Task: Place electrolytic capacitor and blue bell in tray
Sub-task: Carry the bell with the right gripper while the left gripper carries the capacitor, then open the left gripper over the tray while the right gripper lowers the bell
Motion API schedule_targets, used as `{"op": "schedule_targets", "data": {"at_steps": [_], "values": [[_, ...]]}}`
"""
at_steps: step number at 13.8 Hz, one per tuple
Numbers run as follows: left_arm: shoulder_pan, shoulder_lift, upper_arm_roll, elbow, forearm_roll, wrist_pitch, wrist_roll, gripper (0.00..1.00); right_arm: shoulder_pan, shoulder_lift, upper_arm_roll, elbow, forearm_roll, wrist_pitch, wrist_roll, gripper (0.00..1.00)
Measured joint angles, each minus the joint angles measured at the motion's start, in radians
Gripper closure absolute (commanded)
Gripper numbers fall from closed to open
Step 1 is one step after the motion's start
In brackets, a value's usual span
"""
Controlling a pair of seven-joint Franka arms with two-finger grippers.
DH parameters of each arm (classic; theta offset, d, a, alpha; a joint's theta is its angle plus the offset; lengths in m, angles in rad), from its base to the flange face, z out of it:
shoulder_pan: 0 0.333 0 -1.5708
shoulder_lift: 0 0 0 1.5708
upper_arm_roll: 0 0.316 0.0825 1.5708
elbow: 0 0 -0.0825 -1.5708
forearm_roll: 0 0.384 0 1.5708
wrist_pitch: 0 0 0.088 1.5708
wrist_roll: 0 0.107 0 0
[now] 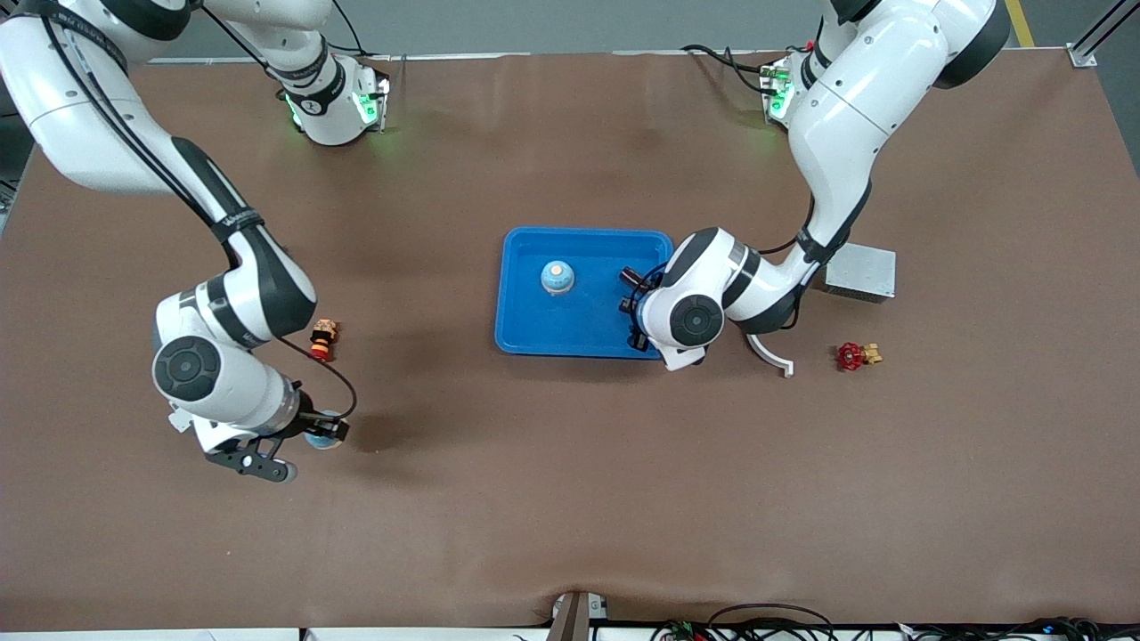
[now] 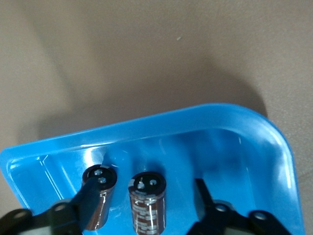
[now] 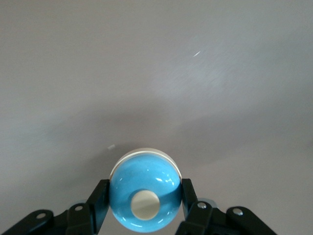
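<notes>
The blue tray [image 1: 525, 334] lies mid-table. A blue bell [image 1: 557, 278] with a pale top button stands in it. My left gripper [image 1: 632, 307] is low inside the tray's end toward the left arm, and it is open. In the left wrist view the gripper [image 2: 146, 188] straddles a dark electrolytic capacitor [image 2: 146, 205] lying on its side without touching it. A second like cylinder [image 2: 105, 188] lies beside it, partly hidden by one finger [image 2: 85, 203]. My right gripper [image 1: 319, 433] is over the table near the right arm's end, shut on another blue bell [image 3: 145, 196].
A small orange and red part [image 1: 322, 338] lies by the right arm. Toward the left arm's end are a grey metal box [image 1: 859, 271], a white curved piece [image 1: 771, 354] and a red valve [image 1: 855, 356].
</notes>
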State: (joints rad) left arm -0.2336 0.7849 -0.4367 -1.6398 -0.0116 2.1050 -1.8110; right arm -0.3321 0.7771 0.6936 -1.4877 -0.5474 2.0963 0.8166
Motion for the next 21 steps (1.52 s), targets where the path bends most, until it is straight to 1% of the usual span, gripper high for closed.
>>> {"op": "schedule_targets", "data": {"at_steps": [3,5,7,9,12,14,16,18,21], "values": [[0.000,-0.001,0.001,0.026,0.001,0.000,0.000,0.00,0.013,0.000,0.083,-0.005,0.000,-0.013,0.172,1.00],[0.002,-0.008,0.003,0.044,0.001,-0.007,0.000,0.00,0.046,0.000,0.109,-0.008,0.000,-0.017,0.271,1.00],[0.003,-0.017,0.005,0.069,0.002,-0.038,0.000,0.00,0.098,-0.002,0.116,-0.011,0.000,-0.020,0.366,1.00],[0.003,-0.028,0.006,0.113,0.002,-0.090,0.000,0.00,0.160,-0.011,0.118,-0.023,-0.001,-0.024,0.477,1.00],[0.009,-0.054,0.007,0.208,0.002,-0.220,0.000,0.00,0.249,-0.032,0.121,-0.040,-0.001,-0.029,0.625,1.00],[0.022,-0.079,0.008,0.258,0.002,-0.284,0.004,0.00,0.299,-0.044,0.120,-0.059,-0.007,-0.031,0.700,1.00],[0.055,-0.115,0.009,0.282,0.004,-0.304,0.051,0.00,0.329,-0.046,0.120,-0.081,-0.033,-0.032,0.763,1.00],[0.084,-0.159,0.009,0.289,0.015,-0.311,0.126,0.00,0.348,-0.046,0.119,-0.105,-0.065,-0.030,0.816,1.00],[0.130,-0.223,0.010,0.291,0.048,-0.343,0.262,0.00,0.377,-0.046,0.119,-0.131,-0.085,-0.025,0.885,1.00]]}}
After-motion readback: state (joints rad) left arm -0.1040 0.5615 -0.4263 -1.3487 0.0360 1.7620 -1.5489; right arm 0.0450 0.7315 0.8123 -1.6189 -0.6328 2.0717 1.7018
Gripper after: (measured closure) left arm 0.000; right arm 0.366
